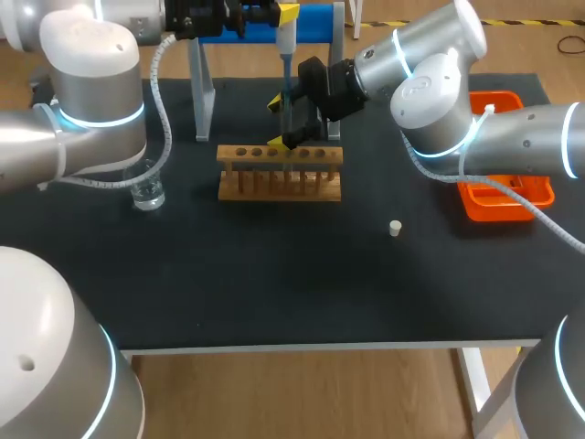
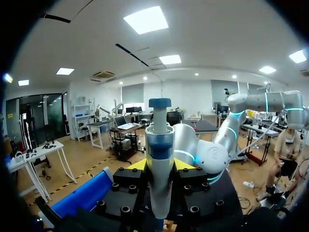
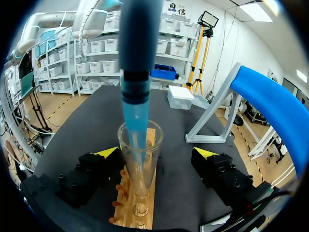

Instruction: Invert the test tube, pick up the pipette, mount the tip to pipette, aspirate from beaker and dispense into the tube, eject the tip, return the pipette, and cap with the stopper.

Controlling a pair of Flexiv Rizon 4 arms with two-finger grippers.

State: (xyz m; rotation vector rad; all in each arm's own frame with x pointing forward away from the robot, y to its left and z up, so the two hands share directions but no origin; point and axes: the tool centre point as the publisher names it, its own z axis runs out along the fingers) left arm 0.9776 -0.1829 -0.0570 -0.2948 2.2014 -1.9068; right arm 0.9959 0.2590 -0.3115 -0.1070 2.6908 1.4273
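My left gripper [image 1: 285,16] hangs above the rack, shut on the upper body of the white-and-blue pipette [image 2: 159,159]. The pipette [image 1: 286,69] points straight down. Its blue tip [image 3: 134,121] reaches into the mouth of a clear test tube [image 3: 141,164], which stands upright in the wooden rack [image 1: 280,174]. My right gripper [image 3: 154,155] is open, with its fingers on either side of the tube and apart from the glass. In the head view the right gripper [image 1: 291,123] sits just behind the rack. A glass beaker [image 1: 146,189] stands at the left, and a small white stopper [image 1: 395,228] lies to the right of the rack.
The blue-topped pipette stand [image 1: 315,20] rises at the back of the table, right behind the rack. An orange tray [image 1: 505,199] sits at the right edge, under my right arm. The black mat [image 1: 274,274] stretches in front of the rack.
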